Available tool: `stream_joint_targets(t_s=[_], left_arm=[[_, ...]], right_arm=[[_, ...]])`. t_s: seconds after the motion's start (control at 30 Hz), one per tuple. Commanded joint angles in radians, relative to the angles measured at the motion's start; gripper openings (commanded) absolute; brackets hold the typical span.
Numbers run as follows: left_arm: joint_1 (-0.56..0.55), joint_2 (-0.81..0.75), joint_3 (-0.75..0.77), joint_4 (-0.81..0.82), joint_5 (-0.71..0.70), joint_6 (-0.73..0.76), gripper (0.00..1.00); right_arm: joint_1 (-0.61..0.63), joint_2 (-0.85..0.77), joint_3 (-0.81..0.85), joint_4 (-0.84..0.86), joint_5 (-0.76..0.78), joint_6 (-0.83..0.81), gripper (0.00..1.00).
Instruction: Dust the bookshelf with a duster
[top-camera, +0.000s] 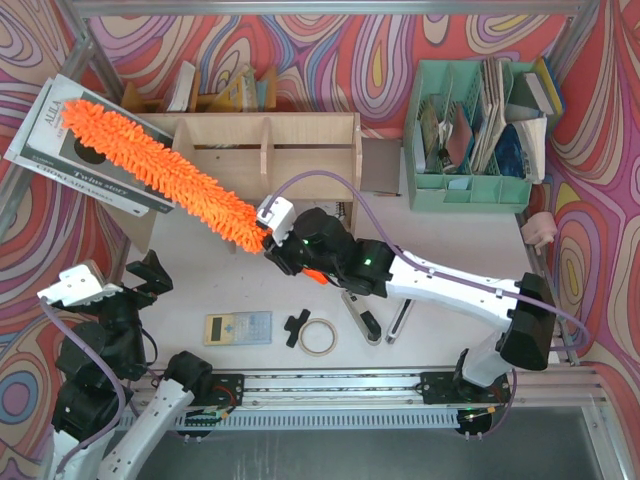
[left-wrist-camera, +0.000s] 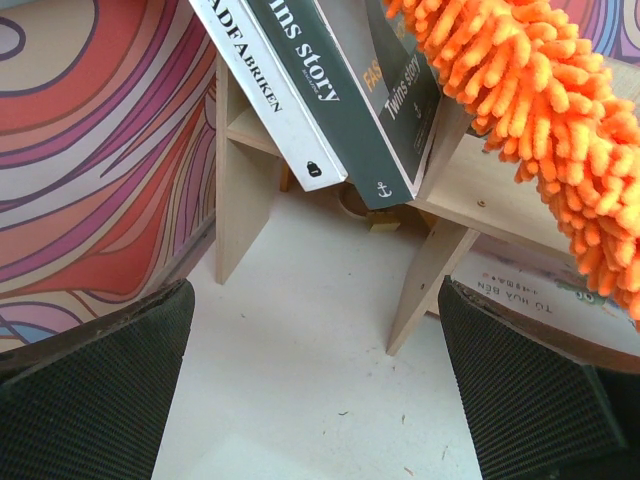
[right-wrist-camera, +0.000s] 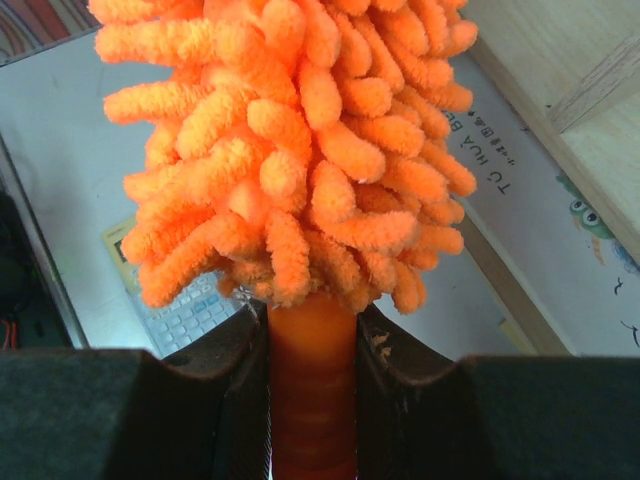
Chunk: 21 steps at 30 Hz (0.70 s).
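1. Orange and fluffy, the duster (top-camera: 160, 165) runs on a slant. Its handle end sits near the middle of the bench (top-camera: 200, 290), and its tip points up and left, past the shelf's left end.
2. Its head passes over the left top of the shelf (top-camera: 300, 135) and the books (top-camera: 60, 150) leaning there.
3. We see the right fingers (right-wrist-camera: 235, 370) clenched on the smooth handle (right-wrist-camera: 310, 380), one on each side, just below where the fluff starts. The head stretches away from them.
4. The left fingers (left-wrist-camera: 100, 380) are released and wide apart over bare bench before the shelf's left leg, apart from the duster.
5. The grip hides most of the handle. The left wrist view cuts the duster off at its right edge. We cannot tell whether the fluff presses on the books.
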Motion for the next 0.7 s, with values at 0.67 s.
stream_joint_targets(t_s=[0.67], left_arm=[[0.007,0.022,0.001,0.003,0.031,0.001,0.99]], right_arm=[[0.024,0.075,0.134,0.070,0.008,0.023,0.00]])
